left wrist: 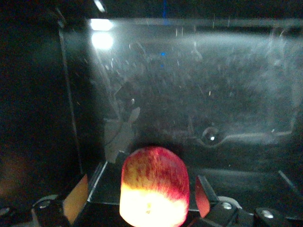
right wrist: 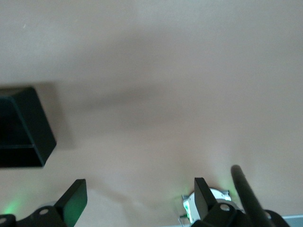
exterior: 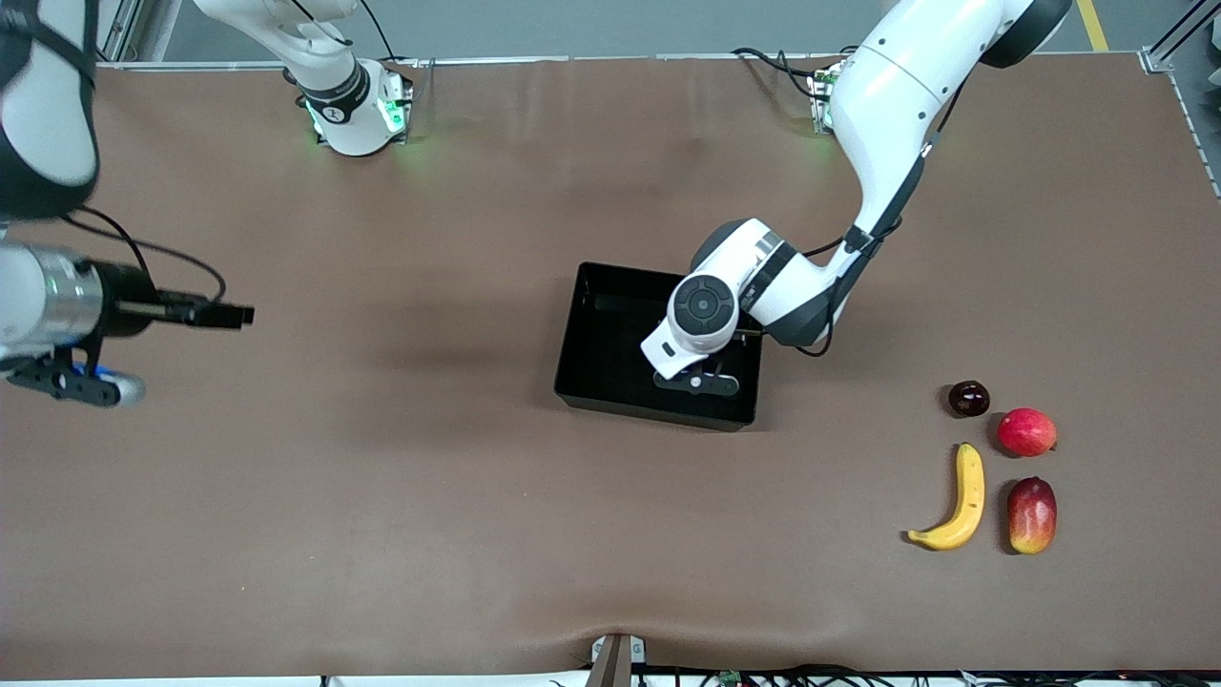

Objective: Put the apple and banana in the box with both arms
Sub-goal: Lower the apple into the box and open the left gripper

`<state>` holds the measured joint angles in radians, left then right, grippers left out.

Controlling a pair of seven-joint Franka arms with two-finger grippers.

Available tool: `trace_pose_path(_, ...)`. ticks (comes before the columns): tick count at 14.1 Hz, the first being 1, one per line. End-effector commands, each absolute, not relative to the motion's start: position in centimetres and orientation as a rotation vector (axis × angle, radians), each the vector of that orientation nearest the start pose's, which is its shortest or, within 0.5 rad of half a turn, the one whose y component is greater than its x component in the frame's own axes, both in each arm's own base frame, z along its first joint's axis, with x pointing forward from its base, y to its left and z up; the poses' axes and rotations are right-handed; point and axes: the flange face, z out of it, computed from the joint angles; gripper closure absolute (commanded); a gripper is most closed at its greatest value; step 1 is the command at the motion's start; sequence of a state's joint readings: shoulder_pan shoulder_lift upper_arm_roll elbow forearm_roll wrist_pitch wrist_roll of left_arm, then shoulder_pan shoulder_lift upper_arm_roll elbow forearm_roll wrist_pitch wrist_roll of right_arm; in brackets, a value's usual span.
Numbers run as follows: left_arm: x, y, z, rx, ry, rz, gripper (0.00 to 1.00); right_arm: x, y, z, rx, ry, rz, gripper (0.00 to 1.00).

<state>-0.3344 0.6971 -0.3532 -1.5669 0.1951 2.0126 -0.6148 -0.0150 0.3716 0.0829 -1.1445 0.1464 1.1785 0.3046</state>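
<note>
Brown matting covers the table (exterior: 401, 496) from end to end, and the box (exterior: 610, 343), a shallow glossy black tray, sits near its middle. The left arm (exterior: 887, 124) reaches down from its base into the box, and the left gripper (left wrist: 154, 201) hangs low inside it, toward the wall on the left arm's side. In the left wrist view the apple (left wrist: 154, 189), red streaked with yellow, sits between the two fingers (left wrist: 75, 198); a gap shows on each side of the fruit, so the fingers stand apart from it and grip nothing. Whether the apple rests on the box floor cannot be told from these views, though the scuffed black floor and upright walls fill the picture around it. The banana (exterior: 954, 501) lies on the matting toward the left arm's end of the table, well apart from the box and nearer to the front camera than it. Just beside the banana lie an elongated red-and-yellow mango (exterior: 1032, 515) and, farther from the front camera, a plain pinkish-red round fruit (exterior: 1026, 431) and a small dark fruit (exterior: 968, 398). The right arm (exterior: 57, 296) moves over its own end of the table; the right gripper (right wrist: 137, 198) hangs above bare matting with its fingers spread wide and nothing between them.
</note>
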Motion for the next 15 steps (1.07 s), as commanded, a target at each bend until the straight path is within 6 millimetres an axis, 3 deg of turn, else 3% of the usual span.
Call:
trace_pose_path(1, 58.5, -35.0, 31.7, -3.042, 0.066, 0.199, 0.0, 58.6, 5.7, 63.1, -3.005, 0.264, 0.43, 0.0)
trace_pose_path(3, 61.3, -31.2, 37.0, -3.046, -0.016, 0.183, 0.0, 56.9, 8.1, 65.8, -3.161, 0.182, 0.318, 0.0)
trace_pose_path(5, 63.7, -26.9, 39.6, -3.053, -0.008, 0.191, 0.0, 56.4, 7.3, 65.5, -3.18, -0.073, 0.334, 0.0)
trace_pose_path(7, 65.7, -21.8, 39.8, -3.068, 0.046, 0.196, 0.0, 56.5, 3.1, 65.1, -3.13, -0.207, 0.341, 0.0)
trace_pose_path(10, 68.1, -15.5, 39.1, -3.086, 0.142, 0.162, 0.0, 55.3, 1.5, 65.8, -3.113, -0.234, 0.316, 0.0)
trace_pose_path(13, 71.0, -7.8, 36.4, -3.124, 0.268, 0.072, 0.0, 52.8, -2.2, 65.0, -3.096, -0.454, 0.207, 0.0)
trace_pose_path(15, 72.3, -4.3, 34.3, -3.136, 0.309, -0.006, 0.0, 52.2, -2.3, 64.4, -3.084, -0.463, 0.197, 0.0)
